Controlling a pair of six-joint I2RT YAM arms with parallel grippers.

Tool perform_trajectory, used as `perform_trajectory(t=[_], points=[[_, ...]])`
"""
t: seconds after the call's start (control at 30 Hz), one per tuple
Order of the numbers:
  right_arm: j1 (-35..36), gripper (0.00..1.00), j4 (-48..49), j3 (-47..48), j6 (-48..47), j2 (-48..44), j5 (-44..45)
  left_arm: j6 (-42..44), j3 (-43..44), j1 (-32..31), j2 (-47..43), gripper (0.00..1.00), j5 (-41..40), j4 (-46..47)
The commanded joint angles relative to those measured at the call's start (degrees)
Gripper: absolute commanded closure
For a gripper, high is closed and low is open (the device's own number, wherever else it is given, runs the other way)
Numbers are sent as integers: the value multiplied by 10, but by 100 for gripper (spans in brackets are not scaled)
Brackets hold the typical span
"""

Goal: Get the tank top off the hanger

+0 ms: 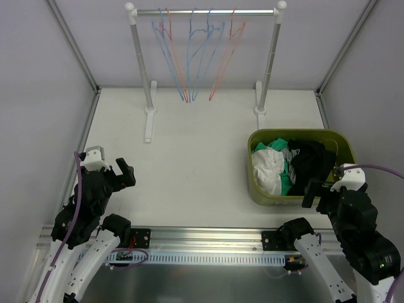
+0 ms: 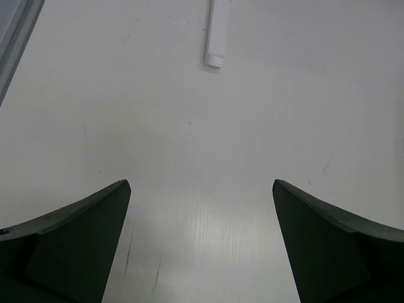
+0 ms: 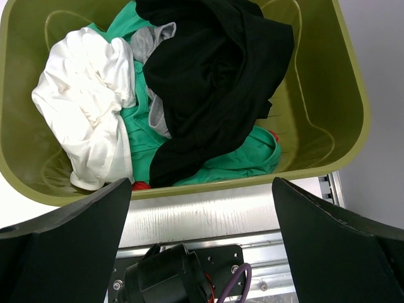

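The left hand hovers wide apart and empty over the bare white counter. On the white rail rack, the thin blue and orange wire hangers hang bare. The tank top is therefore probably among the clothes heaped in the olive-green plastic bin, though I cannot tell which garment it is. The right hand, wide and empty, hangs above that bin's near rim.

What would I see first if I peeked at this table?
A green bin on the right side of the table is stuffed with crumpled clothes, with a black garment on top and a white one beside it. At the back stands a rack whose blue and orange hangers all hang bare. The left gripper and right gripper sit open and empty near the front edge.
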Motion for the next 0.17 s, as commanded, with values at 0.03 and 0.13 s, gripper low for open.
perform_trajectory(t=[0.03, 0.13], points=[[-1, 1, 27, -4, 8, 7, 8, 14, -4, 4, -6, 1, 15, 20], [0, 1, 27, -5, 9, 12, 7, 14, -6, 3, -9, 1, 16, 22]])
